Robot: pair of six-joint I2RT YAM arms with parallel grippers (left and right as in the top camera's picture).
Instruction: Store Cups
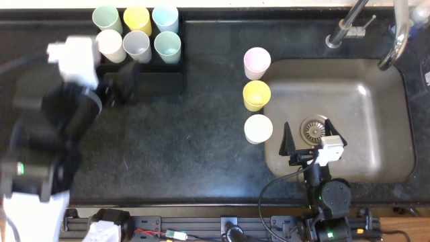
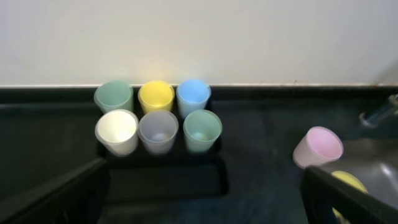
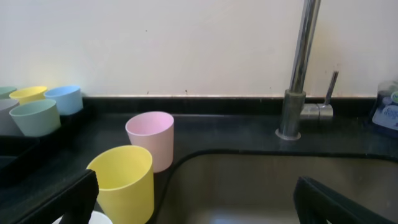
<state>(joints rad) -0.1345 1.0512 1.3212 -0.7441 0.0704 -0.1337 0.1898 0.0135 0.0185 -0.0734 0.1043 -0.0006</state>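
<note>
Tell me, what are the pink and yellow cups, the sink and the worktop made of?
The pink cup and yellow cup look like matte plastic: soft, slightly translucent walls, no sharp glints. The sink looks like brushed stainless steel, grey with a dull sheen. The worktop seems dark speckled stone or a stone-look laminate; I cannot tell which.

Tray (image 1: pixel 158 81): at the back left of the counter (image 1: pixel 201 154), near the wall.
Six cups (image 2: pixel 158 127): upright in the tray's rear part, in two rows of three, packed close.
Three loose cups (image 1: pixel 257 95): on the counter, in a line front to back along the left rim of the sink (image 1: pixel 376 134); the nearest seems to sit on the rim itself.
Tap (image 1: pixel 346 27): behind the sink.
Left gripper (image 2: pixel 205 199): near the tray's front.
Right gripper (image 3: pixel 196 199): over the sink, right of the loose cups.
</note>
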